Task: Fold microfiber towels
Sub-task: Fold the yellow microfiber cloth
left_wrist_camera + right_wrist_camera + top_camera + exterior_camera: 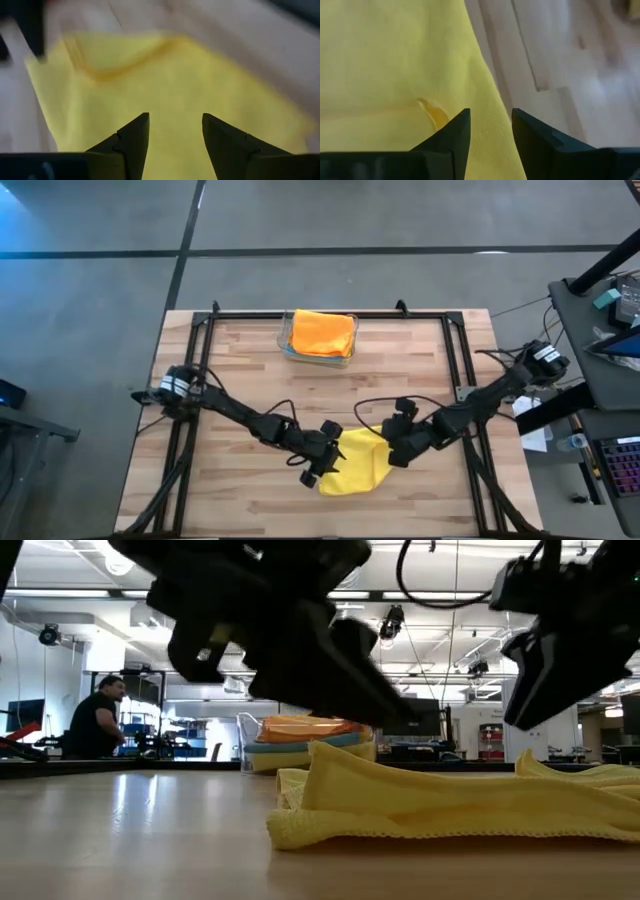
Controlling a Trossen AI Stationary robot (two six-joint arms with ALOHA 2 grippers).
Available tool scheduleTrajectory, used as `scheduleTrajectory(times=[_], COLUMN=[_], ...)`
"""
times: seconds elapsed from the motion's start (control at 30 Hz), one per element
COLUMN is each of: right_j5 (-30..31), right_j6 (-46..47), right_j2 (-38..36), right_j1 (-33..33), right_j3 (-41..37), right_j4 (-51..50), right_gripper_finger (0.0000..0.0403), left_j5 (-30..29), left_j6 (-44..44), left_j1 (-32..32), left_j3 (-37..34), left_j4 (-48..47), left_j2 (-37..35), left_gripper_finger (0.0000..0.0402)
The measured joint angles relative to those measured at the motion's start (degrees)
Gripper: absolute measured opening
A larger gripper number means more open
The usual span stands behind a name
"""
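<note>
While both dark arms reach in toward the middle of the near half of your pale wooden plank table (230,360), a soft yellow microfiber towel (358,463) lies between them, loosely doubled over on itself with a rumpled fold along its top layer. Your left gripper (318,464) sits at the towel's left edge; in its wrist view the two dark fingers (131,142) stand apart with a clear gap and nothing pinched in that gap, the yellow cloth spread beyond them. Your right gripper (395,450) is at the towel's right edge, and its wrist view shows its fingers (456,134) parted by a narrower gap over the cloth's border, where yellow meets bare wood; you cannot tell from here whether any fabric is caught between them. At the far edge of the table, in the centre, a clear plastic bin (287,346) holds a folded orange microfiber towel (322,332) on top; from table height a light blue cloth (300,746) shows beneath it in the stack. Beyond the table on the left, a person (97,720) sits in the room.
</note>
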Motion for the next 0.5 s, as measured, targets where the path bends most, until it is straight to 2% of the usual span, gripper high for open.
scheduleTrajectory(times=[0.27,0.5], right_j5=[-5.7,-15.1], right_j6=[-7.8,-12.7], right_j2=[5.4,8.1], right_j1=[-4.5,-6.3], right_j3=[-0.1,0.0], right_j4=[3.6,8.7], right_gripper_finger=[0.0129,0.0125], left_j5=[-0.6,-1.9], left_j6=[-3.2,-5.0], left_j1=[0.2,0.3], left_j3=[-2.6,-4.0], left_j4=[0.7,0.8], left_j2=[2.1,2.9], left_gripper_finger=[0.0168,0.0168])
